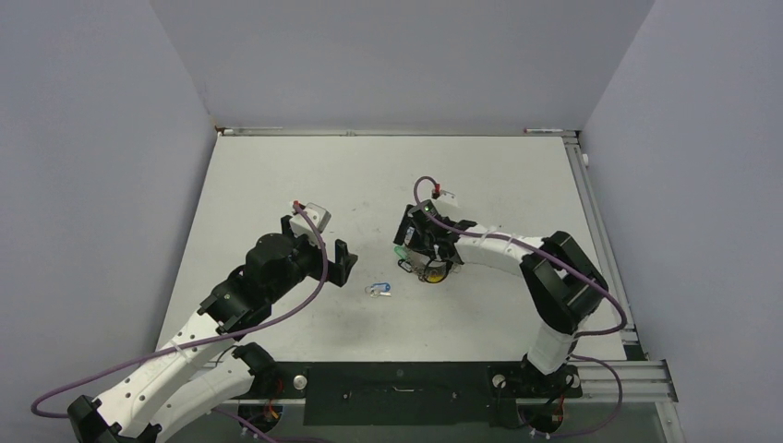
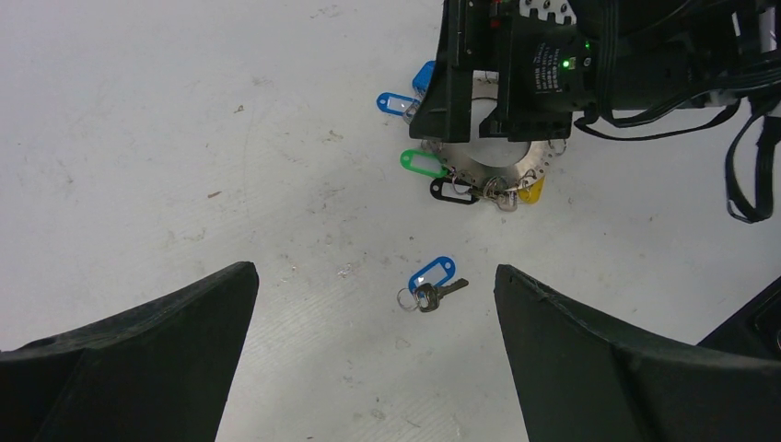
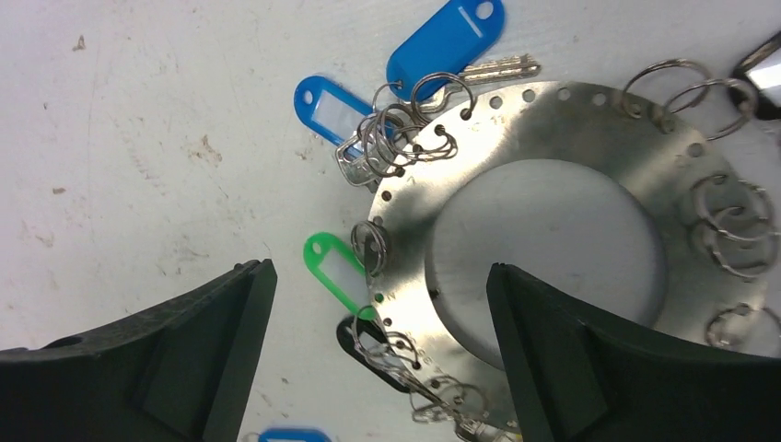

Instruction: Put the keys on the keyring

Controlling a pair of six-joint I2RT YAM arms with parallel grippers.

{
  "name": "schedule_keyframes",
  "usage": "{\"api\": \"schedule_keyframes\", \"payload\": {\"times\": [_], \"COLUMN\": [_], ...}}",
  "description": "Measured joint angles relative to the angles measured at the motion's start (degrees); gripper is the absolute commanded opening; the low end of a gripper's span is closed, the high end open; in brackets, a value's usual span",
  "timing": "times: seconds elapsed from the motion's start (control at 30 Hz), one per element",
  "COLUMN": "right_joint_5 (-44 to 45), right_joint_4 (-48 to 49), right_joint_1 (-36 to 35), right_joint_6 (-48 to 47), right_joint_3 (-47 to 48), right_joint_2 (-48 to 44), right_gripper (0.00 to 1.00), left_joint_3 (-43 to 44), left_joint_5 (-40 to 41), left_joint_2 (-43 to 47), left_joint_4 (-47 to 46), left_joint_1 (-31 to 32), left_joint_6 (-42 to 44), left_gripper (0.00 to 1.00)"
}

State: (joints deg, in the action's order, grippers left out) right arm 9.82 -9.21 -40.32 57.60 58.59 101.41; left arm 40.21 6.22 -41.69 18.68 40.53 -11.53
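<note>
The loose key with a blue tag [image 1: 379,290] lies flat on the table between the two arms. In the left wrist view the loose key [image 2: 433,285] lies ahead of my open, empty left gripper [image 2: 373,272], a little right of its centre line. The keyring [image 3: 405,239], a wide flat metal ring with holes round its rim, lies on the table and carries blue tags [image 3: 336,106], a green tag [image 3: 336,272] and a black tag [image 3: 355,336]. My right gripper [image 3: 379,272] is open, with its fingers either side of the ring's left rim.
The right gripper's black body [image 2: 516,74] covers most of the keyring [image 2: 497,170] in the left wrist view. A yellow tag [image 2: 531,191] hangs at the ring's near side. Grey walls enclose the white table [image 1: 277,185]; a rail runs along its right edge [image 1: 591,203].
</note>
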Motion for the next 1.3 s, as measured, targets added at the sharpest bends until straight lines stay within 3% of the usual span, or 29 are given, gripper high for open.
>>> {"api": "schedule_keyframes", "payload": {"times": [0.13, 0.37, 0.6, 0.73, 0.97, 1.3], "right_joint_5": [1.07, 4.72, -3.21, -9.99, -21.97, -28.59], "right_joint_4": [-3.26, -4.66, -4.81, -4.39, -0.61, 2.95], "right_joint_1": [0.0, 2.1, 16.39, 20.44, 21.59, 23.45], "right_joint_6": [-6.56, -15.12, -21.73, -24.76, -27.85, -30.42], "right_joint_3": [-1.9, -12.74, -23.28, -23.96, -24.98, -25.35], "right_joint_2": [-6.29, -25.73, -39.78, -38.56, -30.64, -24.87], "right_gripper": [0.89, 0.82, 0.74, 0.67, 0.61, 0.54], "left_joint_3": [0.0, 0.0, 0.0, 0.0, 0.0, 0.0], "left_joint_5": [0.0, -0.04, -0.04, -0.02, 0.13, 0.66], "left_joint_2": [0.0, -0.02, -0.48, -1.16, -2.45, -5.79], "left_joint_4": [0.0, 0.0, 0.0, 0.0, 0.0, 0.0], "left_joint_1": [0.02, 0.04, 0.2, 0.2, 0.2, 0.0], "left_joint_6": [-0.02, 0.0, 0.0, 0.04, 0.24, 0.5], "left_gripper": [1.0, 1.0, 1.0, 1.0, 1.0, 0.95]}}
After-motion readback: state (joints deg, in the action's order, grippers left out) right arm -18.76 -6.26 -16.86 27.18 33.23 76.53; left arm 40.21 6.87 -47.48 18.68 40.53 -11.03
